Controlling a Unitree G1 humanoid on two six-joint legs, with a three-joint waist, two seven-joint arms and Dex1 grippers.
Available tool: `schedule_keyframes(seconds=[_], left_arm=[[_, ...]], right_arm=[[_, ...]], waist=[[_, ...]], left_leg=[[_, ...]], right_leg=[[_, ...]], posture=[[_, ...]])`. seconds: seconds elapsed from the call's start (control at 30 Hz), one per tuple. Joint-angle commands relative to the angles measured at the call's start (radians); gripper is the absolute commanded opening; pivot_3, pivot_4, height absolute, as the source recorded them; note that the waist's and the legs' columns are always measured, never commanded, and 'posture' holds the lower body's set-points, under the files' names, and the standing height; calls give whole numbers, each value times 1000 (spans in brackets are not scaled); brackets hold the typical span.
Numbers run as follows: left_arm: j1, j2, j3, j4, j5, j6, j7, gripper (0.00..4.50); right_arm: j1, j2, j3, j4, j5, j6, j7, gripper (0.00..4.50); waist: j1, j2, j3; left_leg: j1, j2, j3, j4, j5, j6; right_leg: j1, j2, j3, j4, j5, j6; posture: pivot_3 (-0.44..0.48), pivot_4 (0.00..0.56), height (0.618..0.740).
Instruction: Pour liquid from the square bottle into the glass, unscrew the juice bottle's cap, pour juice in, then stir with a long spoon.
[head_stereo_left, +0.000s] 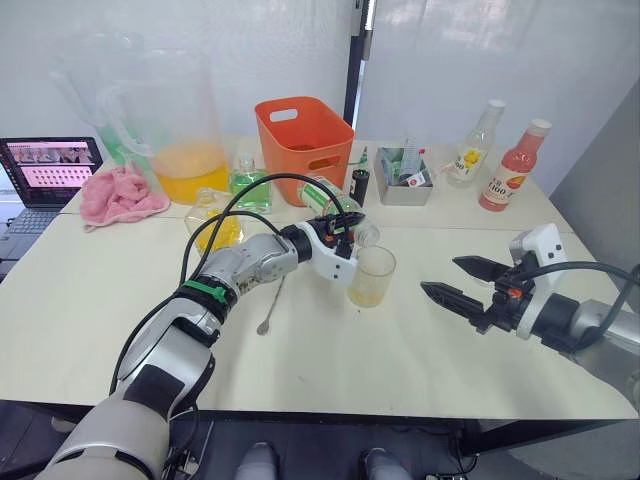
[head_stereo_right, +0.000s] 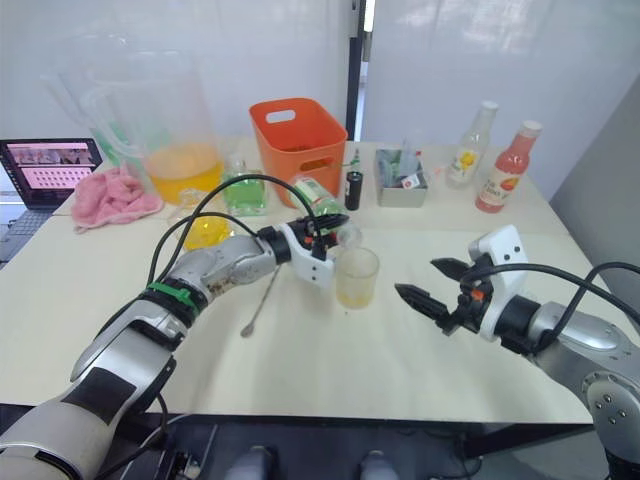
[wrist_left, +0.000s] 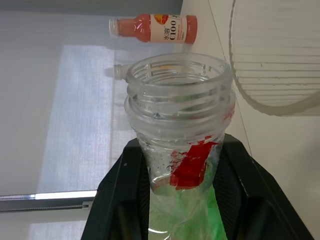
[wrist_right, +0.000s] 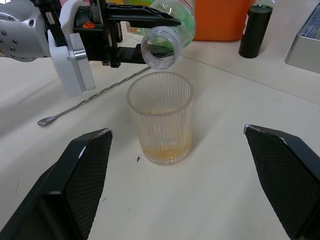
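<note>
A: What sits along the far edge of the table?

B: A big clear pitcher of orange liquid toward the far left corner, with a pink cloth beside it, then an orange basket, and toward the far right corner a pink bottle.

A: And the left gripper?

B: Its black fingers are clamped on the juice bottle, a clear bottle with a green label. The bottle is uncapped and tipped on its side, its open mouth just above the rim of the glass.

A: Where is the glass?

B: Near the middle of the table, upright, with a thin layer of orange liquid at the bottom.

A: The right gripper?

B: Its fingers are spread wide apart, holding nothing, hovering to the right of the glass.

A: The long spoon?

B: It lies flat on the table, left of the glass, under the left arm.
</note>
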Motion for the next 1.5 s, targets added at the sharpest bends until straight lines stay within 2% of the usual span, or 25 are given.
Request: schedule_keyframes(seconds=[0.03, 0.7, 1.5], left_arm=[[-33, 8, 3, -39, 10, -7, 47, 1226], [-49, 20, -22, -40, 66, 4, 105, 1226], [-56, 28, -19, -48, 58, 11, 106, 1226]], right_arm=[[-9, 3, -18, -13, -5, -17, -6, 4444], [-30, 12, 3, -7, -33, -18, 2, 4444], [-53, 19, 26, 5, -45, -18, 8, 4444]], waist=[[0, 0, 0], [0, 0, 0], [0, 0, 0]], left_leg=[[0, 0, 0, 0, 0, 0], [0, 0, 0, 0, 0, 0], [0, 0, 0, 0, 0, 0]], right_leg=[[0, 0, 0, 0, 0, 0], [0, 0, 0, 0, 0, 0], [0, 0, 0, 0, 1, -1]], posture=[[0, 150, 738], [0, 150, 738], [0, 150, 738]])
